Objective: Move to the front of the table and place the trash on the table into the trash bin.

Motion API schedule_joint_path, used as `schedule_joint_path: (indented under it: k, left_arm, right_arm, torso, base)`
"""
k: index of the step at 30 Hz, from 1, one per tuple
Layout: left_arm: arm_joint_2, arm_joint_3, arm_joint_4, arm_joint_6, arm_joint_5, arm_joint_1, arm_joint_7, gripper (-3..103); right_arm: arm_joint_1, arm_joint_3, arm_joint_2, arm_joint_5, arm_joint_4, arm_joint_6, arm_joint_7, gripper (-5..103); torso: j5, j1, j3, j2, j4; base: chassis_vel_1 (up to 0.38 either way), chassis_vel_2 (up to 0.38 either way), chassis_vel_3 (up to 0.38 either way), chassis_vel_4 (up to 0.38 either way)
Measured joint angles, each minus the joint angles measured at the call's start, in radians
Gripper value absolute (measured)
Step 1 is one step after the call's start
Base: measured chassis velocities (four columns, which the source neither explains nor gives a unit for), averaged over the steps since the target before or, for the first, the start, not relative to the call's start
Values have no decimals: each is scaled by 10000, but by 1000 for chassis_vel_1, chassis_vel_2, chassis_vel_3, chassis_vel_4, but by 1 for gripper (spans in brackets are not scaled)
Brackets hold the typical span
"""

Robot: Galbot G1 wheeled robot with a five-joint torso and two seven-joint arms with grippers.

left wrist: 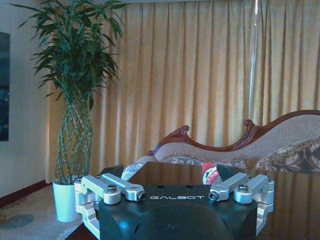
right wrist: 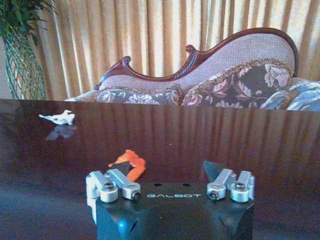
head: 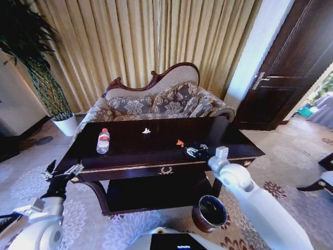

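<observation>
Nearest, at 5 o'clock in the head view, the round reddish-brown trash bin with a shiny rim (head: 209, 212) waits on the carpet, handy for drops. The left pincer (head: 63, 171) hovers open off the tabletop's corner at 8 o'clock. The right pincer (right wrist: 170, 172), jaws spread, sits low over the dark glossy wooden tabletop (head: 156, 151), beside the tiny orange scrap (right wrist: 131, 164), seemingly lined up to grasp. Farther: 1 clear red-capped bottle (head: 103, 140), 1 white paper scrap (head: 146, 131), then a patterned sofa (head: 166, 101) and gold curtains (head: 145, 41).
</observation>
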Motion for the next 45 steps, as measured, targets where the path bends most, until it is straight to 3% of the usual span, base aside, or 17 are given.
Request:
schedule_joint_path:
  k: [3, 6, 10, 22, 30, 45]
  left_arm:
    - [76, 39, 0, 22, 0, -79, 12, 100]
    - [120, 40, 0, 58, -4, -140, 12, 100]
    - [148, 10, -5, 79, -13, -130, 12, 100]
    - [63, -84, 35, 63, -28, -70, 9, 100]
    - [-41, -130, 77, 45, -38, -73, 5, 100]
    - [-98, -129, 81, 33, -32, -54, 3, 100]
  right_arm:
    - [8, 40, -360, 253, -47, 98, -18, 96]
    - [152, 39, -765, 634, -109, 130, -23, 100]
    - [541, -219, -1333, 1015, -255, 136, -61, 100]
    - [1952, -1539, -1670, 1517, -359, 35, -51, 100]
    - [2955, -2655, -1410, 1942, -662, -423, 594, 100]
    - [3563, -3033, -521, 3100, -814, -1662, 2075, 100]
  torso:
    - [1, 0, 0, 0, 0]
    - [0, 0, 0, 0, 0]
    - [0, 0, 0, 0, 0]
    - [-1, 1, 0, 0, 1]
    - [-1, 0, 1, 0, 3]
    - [-1, 0, 1, 0, 1]
  base:
    - [0, 0, 0, 0]
    - [0, 0, 0, 0]
    - [0, 0, 0, 0]
    - [0, 0, 0, 0]
    - [0, 0, 0, 0]
    - [0, 0, 0, 0]
